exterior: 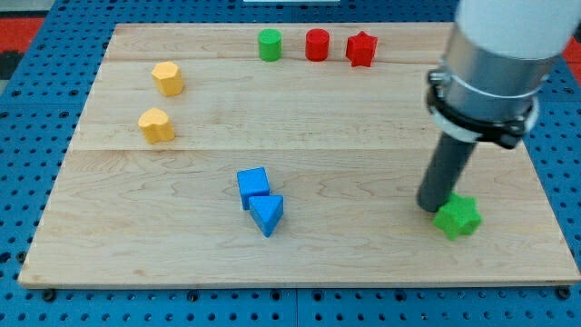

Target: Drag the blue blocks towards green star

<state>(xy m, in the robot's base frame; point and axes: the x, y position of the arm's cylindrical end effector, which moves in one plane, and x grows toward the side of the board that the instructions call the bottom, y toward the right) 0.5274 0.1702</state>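
A blue cube (pixel 253 184) and a blue triangular block (pixel 267 214) sit touching each other at the board's lower middle. The green star (pixel 457 217) lies at the lower right. My tip (pixel 432 205) rests on the board right against the star's left side, far to the right of the blue blocks. The rod rises from there to the arm's grey and white body at the view's top right.
A green cylinder (pixel 269 44), a red cylinder (pixel 317 44) and a red star (pixel 360 49) line the top edge. Two yellow blocks (pixel 167 78) (pixel 156 125) sit at the upper left. The wooden board (pixel 300 136) lies on a blue pegboard.
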